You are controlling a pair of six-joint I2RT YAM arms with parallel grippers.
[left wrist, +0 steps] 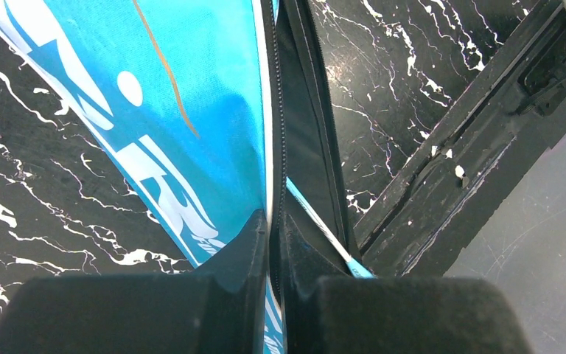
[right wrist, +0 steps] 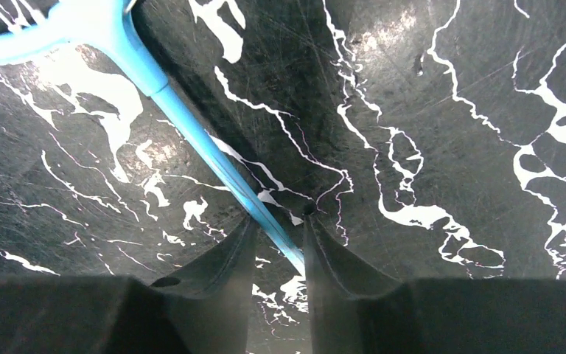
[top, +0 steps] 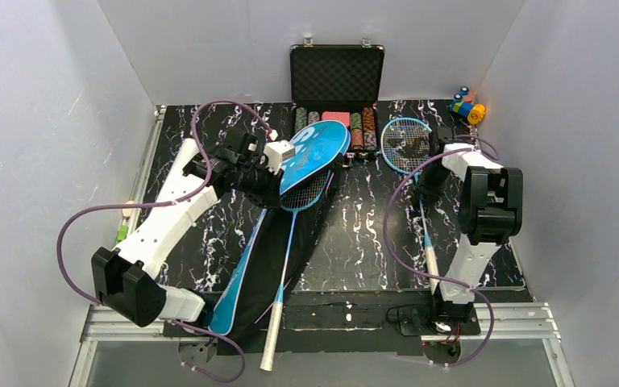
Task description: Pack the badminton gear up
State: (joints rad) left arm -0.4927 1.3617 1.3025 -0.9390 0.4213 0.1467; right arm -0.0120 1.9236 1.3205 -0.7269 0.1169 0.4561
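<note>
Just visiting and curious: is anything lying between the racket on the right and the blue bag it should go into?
Nothing visible lies on the table between the right racket and the blue bag. The left tool pinches the bag's flap; the right tool straddles the racket's shaft. A second racket lies in the opening.

The black two-finger pincer (right wrist: 280, 219) straddles a thin light-blue racket shaft (right wrist: 191, 125) over the black white-veined marble worktop (right wrist: 427, 110), fingertips apart.

Bright, even overhead light, soft shadows (wrist-view foregrounds blurred)
</note>
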